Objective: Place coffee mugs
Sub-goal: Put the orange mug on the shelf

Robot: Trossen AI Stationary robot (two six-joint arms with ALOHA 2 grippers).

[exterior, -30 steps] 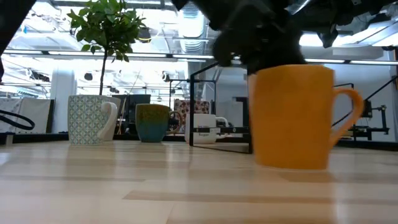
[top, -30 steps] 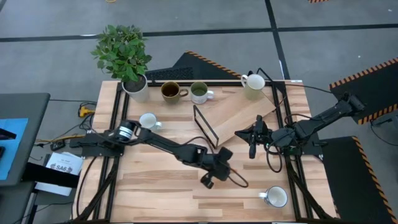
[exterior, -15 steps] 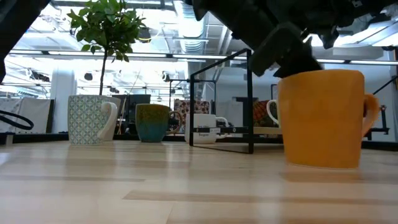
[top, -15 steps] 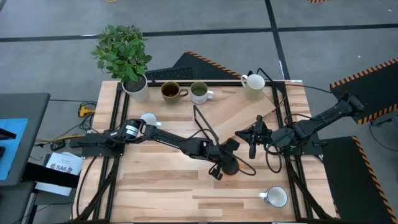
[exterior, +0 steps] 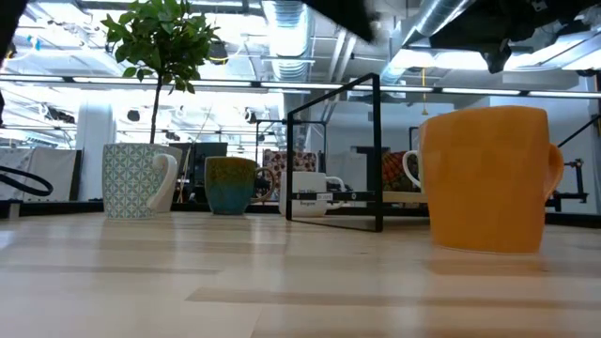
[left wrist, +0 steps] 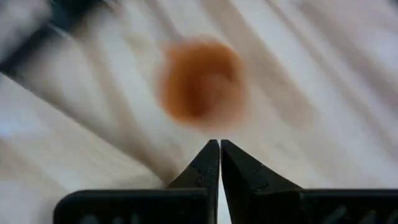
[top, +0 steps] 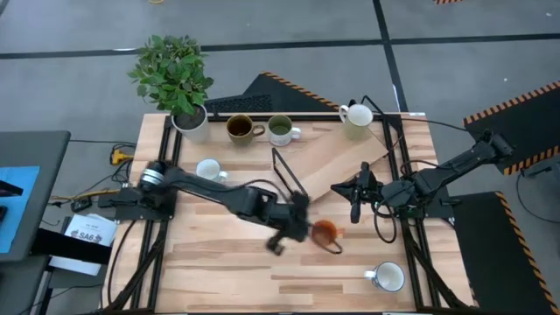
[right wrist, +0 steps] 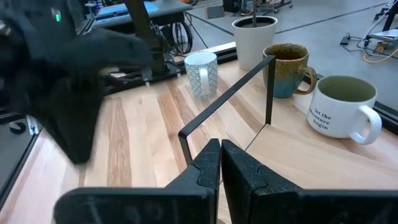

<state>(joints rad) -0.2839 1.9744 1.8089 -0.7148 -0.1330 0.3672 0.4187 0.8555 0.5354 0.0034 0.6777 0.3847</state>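
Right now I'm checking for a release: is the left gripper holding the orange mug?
No. The left gripper is shut on nothing, apart from the orange mug standing on the table.

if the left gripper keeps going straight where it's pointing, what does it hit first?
Most likely the orange mug: it sits directly ahead of the shut left gripper in the wrist view. The view is blurred, so depth is uncertain.

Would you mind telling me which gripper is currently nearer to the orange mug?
The left. The left gripper sits just beside the orange mug, fingers shut and not holding it. The right gripper waits farther off, up the table near the raised wooden board.
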